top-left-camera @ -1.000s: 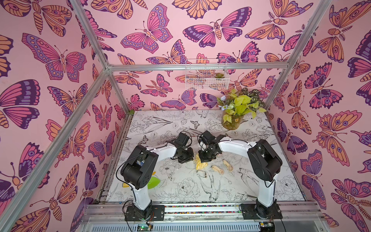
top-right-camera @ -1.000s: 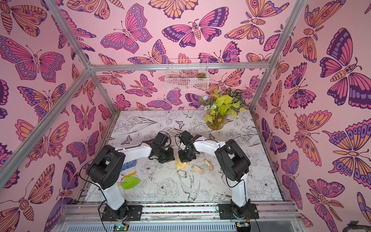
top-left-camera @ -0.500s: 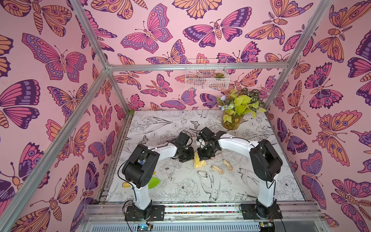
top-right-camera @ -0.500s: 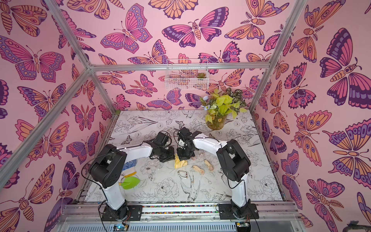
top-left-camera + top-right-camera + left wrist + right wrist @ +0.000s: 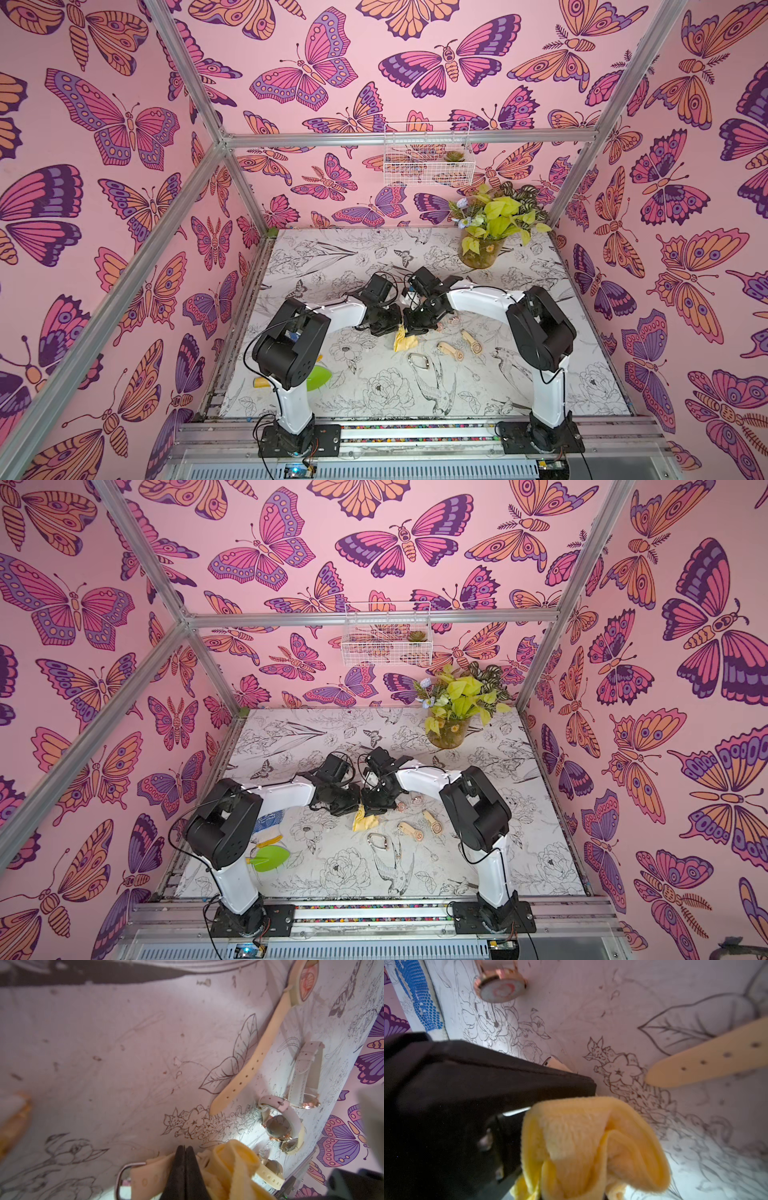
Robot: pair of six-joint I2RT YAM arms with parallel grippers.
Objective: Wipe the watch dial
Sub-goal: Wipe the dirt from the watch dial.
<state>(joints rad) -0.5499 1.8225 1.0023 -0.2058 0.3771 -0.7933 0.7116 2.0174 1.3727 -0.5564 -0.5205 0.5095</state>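
Table (image 5: 374,399): one. Potted plant (image 5: 494,224): one, back right corner, well apart from your arms. Yellow cloth (image 5: 591,1147): one, pinched in your right gripper (image 5: 412,328), crowding the held watch (image 5: 149,1176), whose strap your left gripper (image 5: 184,1159) clamps mid-table. Loose watches (image 5: 451,351): at least five, lying nearby.

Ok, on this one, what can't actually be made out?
- Held watch's dial: left wrist view, the yellow cloth covers it; only its strap shows by the shut left tool.
- Tips of the right tool: right wrist view, buried in the cloth.
- Cloth-to-dial contact: both top views, too small, under the wrists.
- Blue beaded item: right wrist view, cut by the edge.
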